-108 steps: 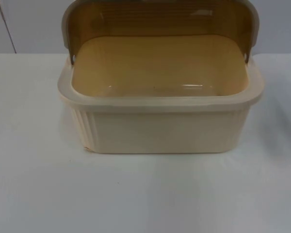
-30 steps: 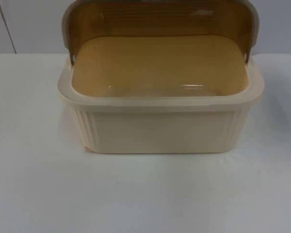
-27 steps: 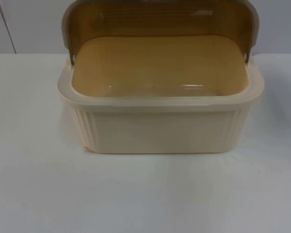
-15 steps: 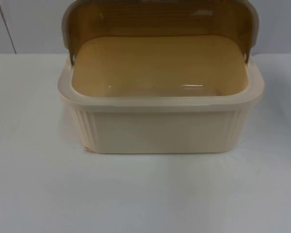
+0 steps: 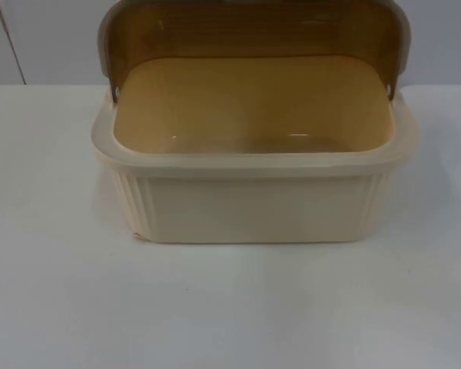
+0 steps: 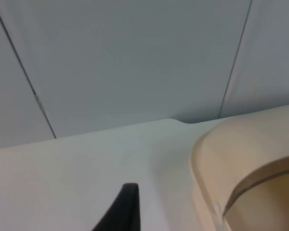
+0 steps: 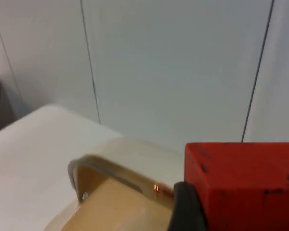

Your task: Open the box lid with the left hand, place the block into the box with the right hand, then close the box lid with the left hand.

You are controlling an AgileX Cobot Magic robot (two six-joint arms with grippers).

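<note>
In the top view the cream box (image 5: 250,165) sits in the middle of the white table (image 5: 54,292) with its amber lid (image 5: 253,27) tipped up and back against the grey wall (image 5: 46,38), so the inside is open and bare, with no block in it yet. In the left wrist view the left gripper (image 6: 120,211) hangs high over the table just beside the box's rounded rim (image 6: 216,159), one dark fingertip visible; whether its fingers are spread or pressed together cannot be told from this, and it seems to be waiting. In the right wrist view the right gripper (image 7: 192,211) pinches the red block (image 7: 243,185) against a dark finger, held above and near the raised lid and the box's open mouth. The main risks I judge from here: the block could clip the upright lid's edge or the rim on the way in and be knocked loose from the pinch; a bump to the lid might tip it forward onto the descending arm; and a release from too high could let the block bounce or tumble off the rim onto the table.
</note>
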